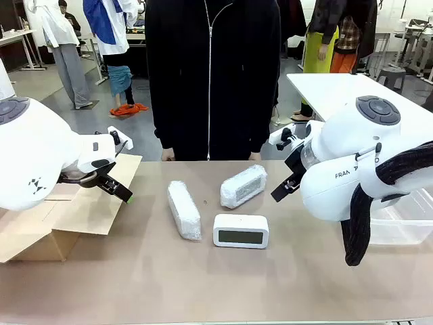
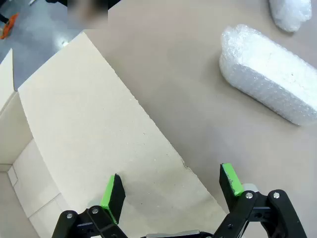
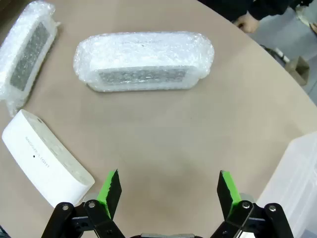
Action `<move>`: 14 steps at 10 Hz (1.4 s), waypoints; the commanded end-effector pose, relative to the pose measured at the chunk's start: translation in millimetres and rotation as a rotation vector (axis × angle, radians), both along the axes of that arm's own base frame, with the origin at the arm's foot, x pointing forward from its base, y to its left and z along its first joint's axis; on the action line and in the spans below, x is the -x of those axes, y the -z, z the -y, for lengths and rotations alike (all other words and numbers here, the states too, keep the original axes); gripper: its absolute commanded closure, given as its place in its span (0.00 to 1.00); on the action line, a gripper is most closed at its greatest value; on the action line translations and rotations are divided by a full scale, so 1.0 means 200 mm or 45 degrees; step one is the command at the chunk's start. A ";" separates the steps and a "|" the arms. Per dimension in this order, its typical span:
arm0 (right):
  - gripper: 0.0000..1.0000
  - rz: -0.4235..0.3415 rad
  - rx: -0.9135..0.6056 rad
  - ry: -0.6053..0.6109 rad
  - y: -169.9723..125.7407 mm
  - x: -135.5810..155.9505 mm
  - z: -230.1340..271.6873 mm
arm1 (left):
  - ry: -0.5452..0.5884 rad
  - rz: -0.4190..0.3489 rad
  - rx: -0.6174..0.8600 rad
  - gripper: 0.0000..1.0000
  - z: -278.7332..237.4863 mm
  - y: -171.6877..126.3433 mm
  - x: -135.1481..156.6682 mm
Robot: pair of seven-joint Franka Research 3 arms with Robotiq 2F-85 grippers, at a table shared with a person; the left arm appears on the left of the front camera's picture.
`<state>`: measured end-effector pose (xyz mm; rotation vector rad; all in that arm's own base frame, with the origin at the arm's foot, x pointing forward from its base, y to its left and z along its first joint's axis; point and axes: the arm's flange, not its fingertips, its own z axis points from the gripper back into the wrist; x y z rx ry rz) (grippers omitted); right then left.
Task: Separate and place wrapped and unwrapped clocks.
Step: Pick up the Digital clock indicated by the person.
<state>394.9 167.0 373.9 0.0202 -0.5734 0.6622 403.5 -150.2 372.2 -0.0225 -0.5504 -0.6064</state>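
I count two wrapped clocks [image 1: 184, 210] [image 1: 243, 185] and one bare clock [image 1: 241, 231] on the brown tabletop [image 1: 203, 284] in a crowded room, both arms' jaws spread and empty.

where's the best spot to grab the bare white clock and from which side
Likely from above, at the middle of the unwrapped clock, pinching across its thin depth from screen face to back. It stands upright on its long edge with the top free.

a white table [image 1: 338, 88] stands on the grey floor [image 1: 88, 125] behind.
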 end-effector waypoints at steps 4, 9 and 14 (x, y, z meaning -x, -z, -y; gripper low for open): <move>0.00 0.000 0.000 0.000 0.00 0.00 0.00 | 0.000 0.000 0.000 0.00 0.00 0.00 0.00; 0.00 0.000 0.000 0.000 0.00 0.00 0.00 | 0.000 0.000 0.000 0.00 0.00 0.00 0.00; 0.00 0.011 -0.079 -0.127 -0.28 0.04 0.06 | 0.016 0.013 0.042 0.00 -0.02 -0.13 0.01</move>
